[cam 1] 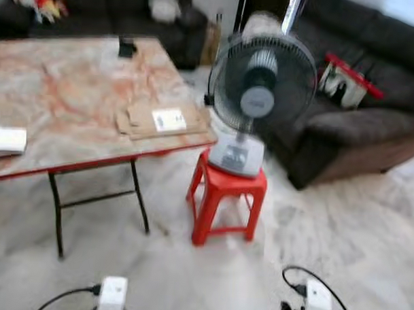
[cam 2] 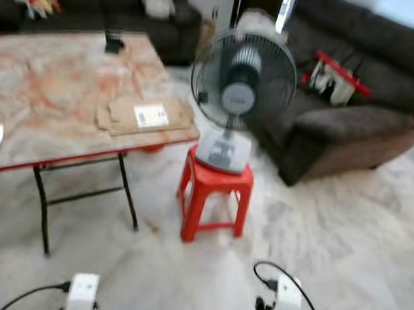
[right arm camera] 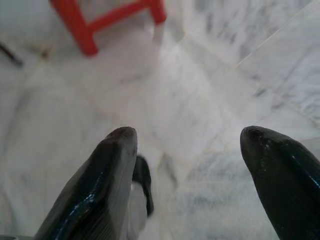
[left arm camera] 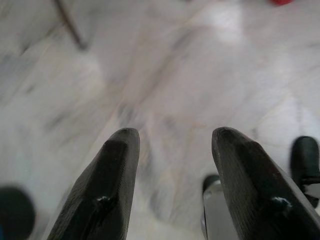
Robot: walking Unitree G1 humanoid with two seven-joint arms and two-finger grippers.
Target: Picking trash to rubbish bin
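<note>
Left gripper [left arm camera: 172,185]: two black fingers spread wide, nothing between them, pointed down at pale marble-patterned floor tiles [left arm camera: 165,75]. Right gripper [right arm camera: 185,175]: fingers likewise spread wide and empty, hanging over the same floor, with the legs of the red plastic stool [right arm camera: 100,20] ahead of it. Both arms hang low; neither is at work on anything.

Outward from the grippers: the red stool [cam 1: 224,196] stands on the floor near the middle of the head view and carries a grey-and-white table fan [cam 1: 260,95]. To the robot's left stands a folding table with a marbled orange-and-cream top [cam 1: 59,95] on black legs. A dark brown sofa [cam 1: 357,126] runs along the right side, with a red-and-white bag [cam 1: 345,81] on its seat.

Task object: the likeliest piece of trash is a flattened brown cardboard piece with a white label [cam 1: 164,121], lying flat near the table's near right corner, just beside the fan. It lies ahead of and above both grippers, well apart from them. Its long axis runs roughly along the table edge, across the robot's view. It sits left of centre, so the left arm is judged the nearer. No rubbish bin can be made out. The head views are blurred.

Judgement: approach stage; pickup not yet begun.
</note>
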